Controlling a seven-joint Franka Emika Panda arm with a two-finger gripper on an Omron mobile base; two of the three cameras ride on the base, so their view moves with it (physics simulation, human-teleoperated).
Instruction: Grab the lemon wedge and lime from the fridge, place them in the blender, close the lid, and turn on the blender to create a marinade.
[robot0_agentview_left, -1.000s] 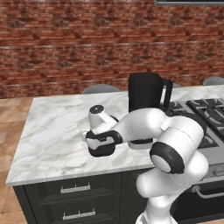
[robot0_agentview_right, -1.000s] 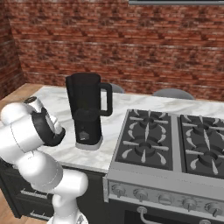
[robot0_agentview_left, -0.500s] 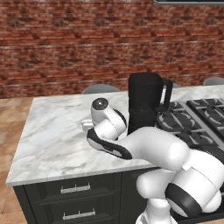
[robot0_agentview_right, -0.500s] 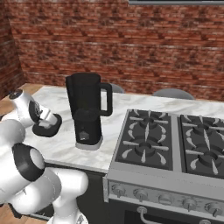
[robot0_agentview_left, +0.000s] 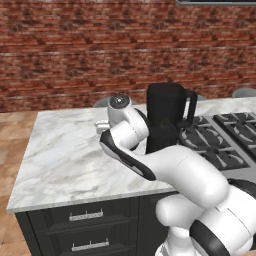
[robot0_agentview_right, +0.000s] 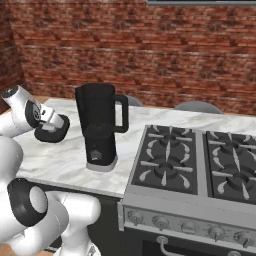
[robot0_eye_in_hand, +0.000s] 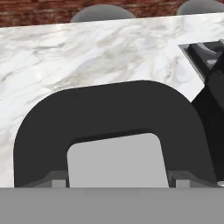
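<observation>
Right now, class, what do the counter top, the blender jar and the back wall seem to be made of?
The counter top looks like polished marble: white with grey veins. The blender has a jar that looks like dark, smooth plastic or tinted glass, which the render leaves open; faint sheen, moulded side handle. The back wall looks like rough red brick with pale mortar lines.

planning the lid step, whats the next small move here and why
Probably lift the gripper and carry the lid rightward over the blender jar. The lid is held low beside the blender, to its left in the right base view, seemingly below the jar's top, above the marble counter.
</observation>
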